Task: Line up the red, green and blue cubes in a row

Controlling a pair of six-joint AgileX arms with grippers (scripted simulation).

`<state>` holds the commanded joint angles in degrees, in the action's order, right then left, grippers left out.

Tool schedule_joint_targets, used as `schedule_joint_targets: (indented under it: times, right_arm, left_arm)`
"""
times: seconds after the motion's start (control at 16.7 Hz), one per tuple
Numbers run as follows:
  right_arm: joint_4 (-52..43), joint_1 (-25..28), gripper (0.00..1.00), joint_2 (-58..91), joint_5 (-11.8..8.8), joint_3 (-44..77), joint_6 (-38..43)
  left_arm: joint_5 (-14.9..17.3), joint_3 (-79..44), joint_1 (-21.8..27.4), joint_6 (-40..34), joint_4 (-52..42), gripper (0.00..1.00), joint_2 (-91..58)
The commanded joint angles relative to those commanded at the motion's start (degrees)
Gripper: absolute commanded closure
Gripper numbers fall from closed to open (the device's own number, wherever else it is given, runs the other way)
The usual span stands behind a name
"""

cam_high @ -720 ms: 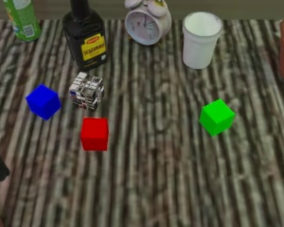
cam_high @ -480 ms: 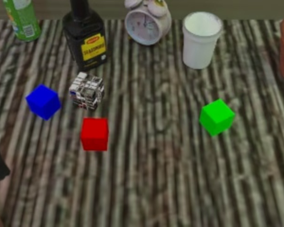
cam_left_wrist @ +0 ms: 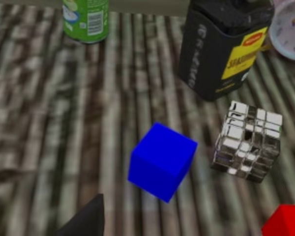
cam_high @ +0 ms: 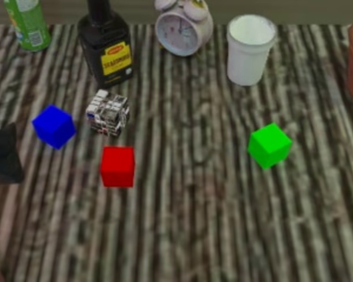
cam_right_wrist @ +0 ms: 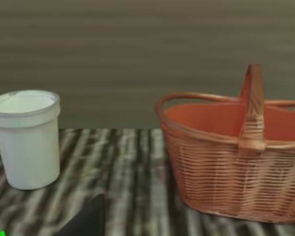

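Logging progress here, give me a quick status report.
Left gripper at table's left edge beside blue cube, holding nothing. Red cube and green cube unaligned. Mirrored puzzle cube close by.

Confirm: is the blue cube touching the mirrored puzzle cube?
No. In the top view, bare table shows between the blue cube and the mirrored puzzle cube.
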<state>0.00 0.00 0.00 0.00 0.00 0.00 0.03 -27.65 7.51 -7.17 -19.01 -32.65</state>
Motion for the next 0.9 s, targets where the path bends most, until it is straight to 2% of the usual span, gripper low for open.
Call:
schedule_joint_targets:
  times: [0.48,0.9]
  right_arm:
    - [0.0,0.0,0.00,0.0,0.0,0.0,0.0]
    - [0.0,0.0,0.00,0.0,0.0,0.0,0.0]
  left_arm:
    - [-0.1,-34.8,9.8,-9.0,-25.9,0.00,-48.3]
    - [0.0,-58.4,16.4,-14.9,-42.0,0.00,-77.7]
